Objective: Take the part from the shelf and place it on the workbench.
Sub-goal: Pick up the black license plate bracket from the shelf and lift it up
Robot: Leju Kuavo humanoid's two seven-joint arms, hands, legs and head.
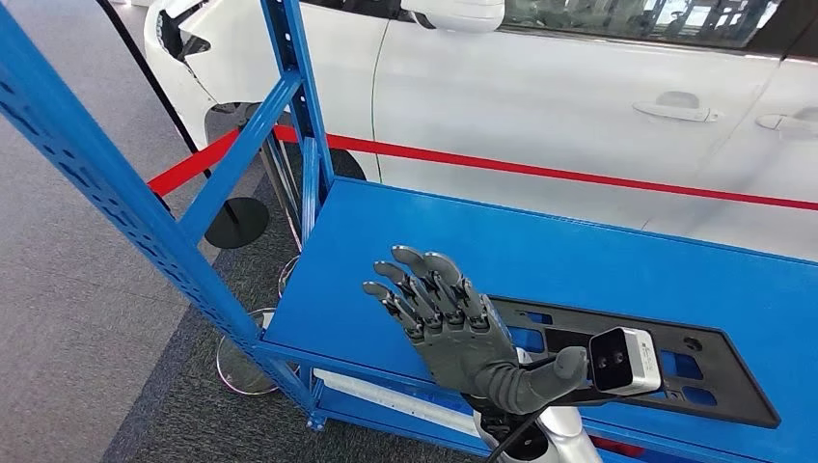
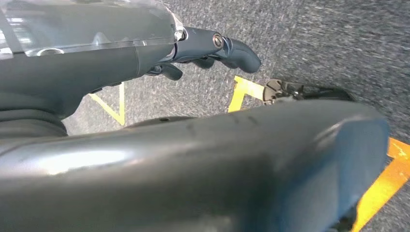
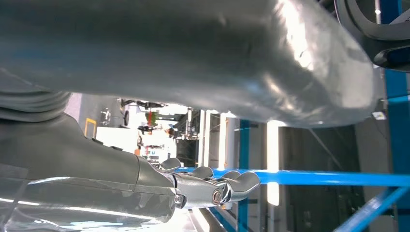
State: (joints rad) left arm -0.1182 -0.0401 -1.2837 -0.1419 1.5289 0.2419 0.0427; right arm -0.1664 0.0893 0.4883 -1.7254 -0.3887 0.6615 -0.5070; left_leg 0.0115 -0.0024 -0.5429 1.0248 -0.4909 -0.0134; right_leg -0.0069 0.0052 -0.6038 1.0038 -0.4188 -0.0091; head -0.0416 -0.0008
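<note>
A flat black part (image 1: 719, 384) with several cutouts lies on the blue shelf (image 1: 540, 251), toward its front right. My right hand (image 1: 451, 323) hovers over the part's left end with its fingers stretched apart toward the back left, and it holds nothing. The hand and wrist hide that end of the part. In the right wrist view the fingers (image 3: 227, 183) stand straight beside a blue shelf beam (image 3: 329, 178). My left hand (image 2: 217, 48) hangs over grey carpet with its fingers loosely out and nothing in them.
Blue shelf uprights (image 1: 299, 106) and a slanted brace (image 1: 96, 174) rise at the left. A white car (image 1: 579, 96) stands close behind the shelf, with a red barrier strap (image 1: 540, 172) and round post bases (image 1: 236, 222) between. Yellow floor lines (image 2: 382, 193) mark the carpet.
</note>
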